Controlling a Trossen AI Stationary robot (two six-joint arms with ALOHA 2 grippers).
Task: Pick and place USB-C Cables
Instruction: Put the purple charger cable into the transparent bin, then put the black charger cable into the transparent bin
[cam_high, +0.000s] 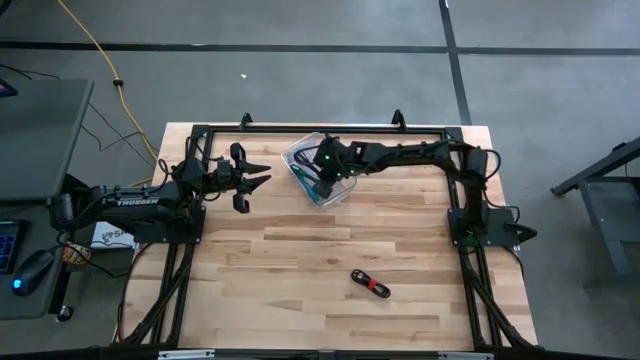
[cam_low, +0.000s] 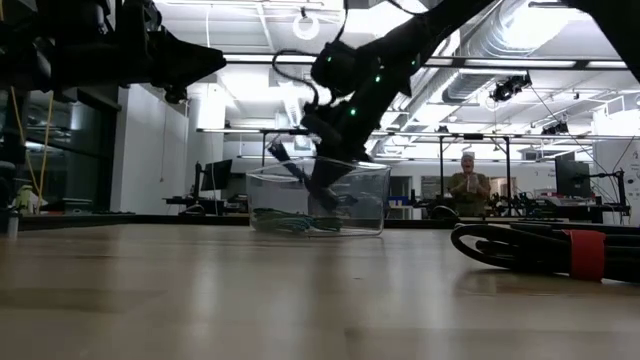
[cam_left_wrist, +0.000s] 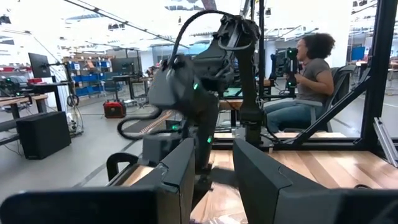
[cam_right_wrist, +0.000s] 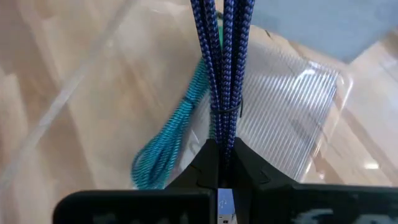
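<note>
A robotics lab or workshop: behind the wooden table (cam_high: 300, 260) stretches an open hall with exposed ceiling ducts (cam_low: 520, 40), strip lights, monitors (cam_left_wrist: 38, 63), blue storage bins (cam_left_wrist: 93, 79), more framed workstations and seated people (cam_left_wrist: 305, 74).

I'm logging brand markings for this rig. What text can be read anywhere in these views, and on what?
"TROSSEN": white letters on the left arm, high view.
White sheet under that arm: printed marks too small to read.
Nothing else legible in the low or wrist views.
</note>
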